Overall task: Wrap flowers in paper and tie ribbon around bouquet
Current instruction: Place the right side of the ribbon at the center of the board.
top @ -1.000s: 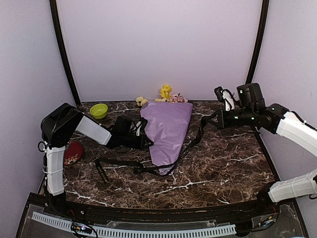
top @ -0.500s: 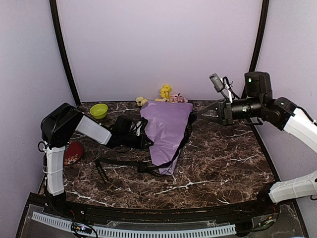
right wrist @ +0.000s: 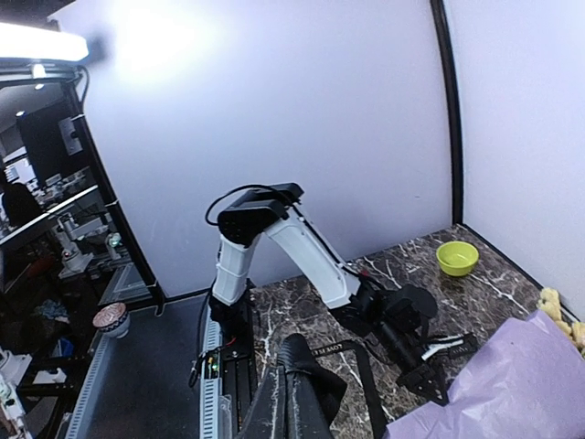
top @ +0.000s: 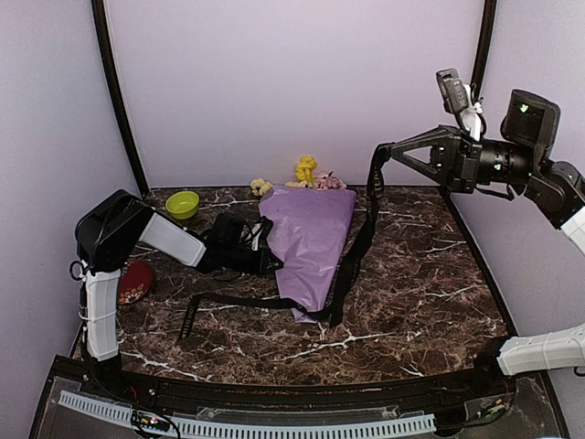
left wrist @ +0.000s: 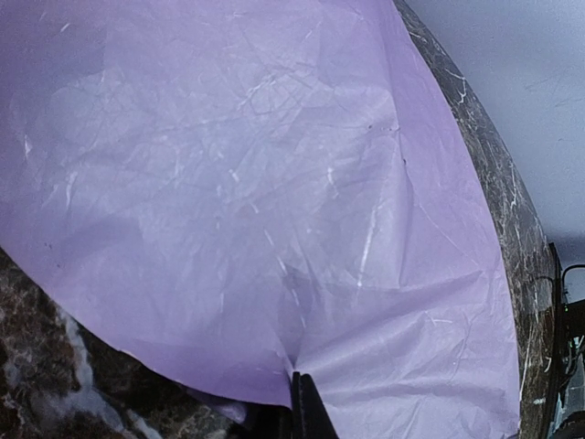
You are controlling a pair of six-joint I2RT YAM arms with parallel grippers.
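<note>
My right tool (top: 382,152), clamped on the ribbon (top: 353,249), holds it high over the desk's (top: 420,293) front-right part, apparently to cinch the mid-desk bouquet (top: 311,233); my left tool (left wrist: 298,384) pinches the paper (left wrist: 274,183), anchoring it.

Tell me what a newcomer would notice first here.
The black ribbon, held high over the right side of the table by the right gripper, jaws shut on it, its lower part trailing past the narrow tip of the bouquet. Next, that lilac cone mid-table, flowers poking out its far end, the left gripper pinching its left edge.
</note>
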